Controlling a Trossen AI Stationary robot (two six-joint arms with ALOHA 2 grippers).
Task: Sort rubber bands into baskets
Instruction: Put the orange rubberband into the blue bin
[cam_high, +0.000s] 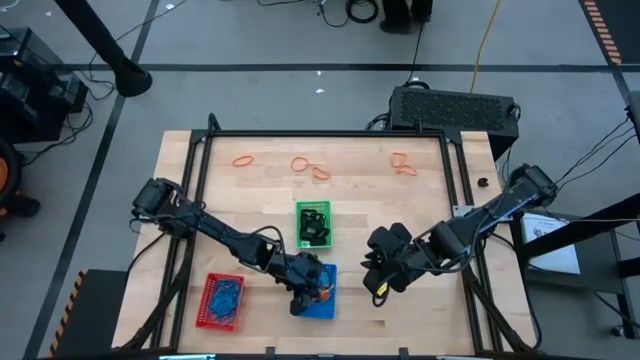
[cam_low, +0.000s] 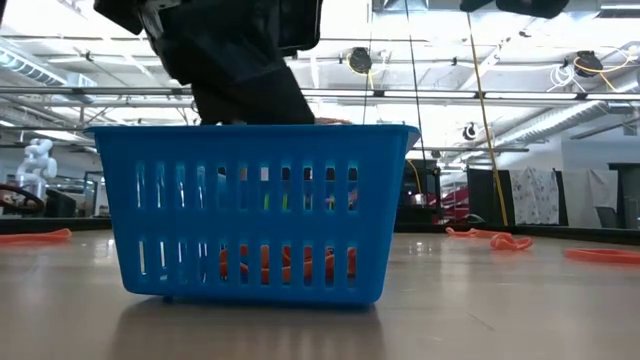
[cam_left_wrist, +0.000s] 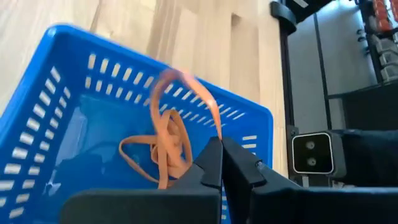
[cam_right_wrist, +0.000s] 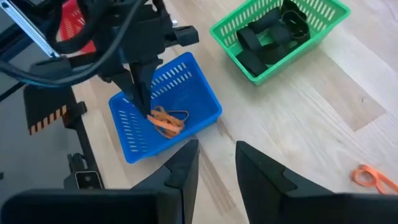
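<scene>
You are dealing with light, floppy stuff: an orange band (cam_left_wrist: 186, 93) dangles and curls from the left gripper (cam_left_wrist: 222, 155), whose fingers are pinched tight together on one strand of it. Expect a band like this to stretch, cling to the fingertips and spring away on release, so it is best pinched on a single strand where a loop lifts off the surface, not pressed flat against the wood.

The left gripper hangs over the blue basket (cam_high: 322, 297), pointing down into it, with the band's free end trailing among the other orange bands (cam_right_wrist: 166, 121) already lying on the basket floor. The left arm reaches from its base at the table's left edge diagonally toward the near middle.

The right gripper (cam_right_wrist: 216, 163) hovers just beside the blue basket, above bare table (cam_high: 400, 215), its fingers partly apart and nothing between them. Its arm comes in from the right edge, bent low and angled toward the baskets.

The green basket (cam_high: 313, 224) sits just beyond the blue one and holds black bands (cam_right_wrist: 273, 34); the red basket (cam_high: 222, 301) to the left holds blue bands (cam_high: 226, 294). More loose orange bands (cam_high: 312, 167) lie well apart from the baskets along the far side of the table, in three or four spots, and judging by this they are yours to fetch next.
</scene>
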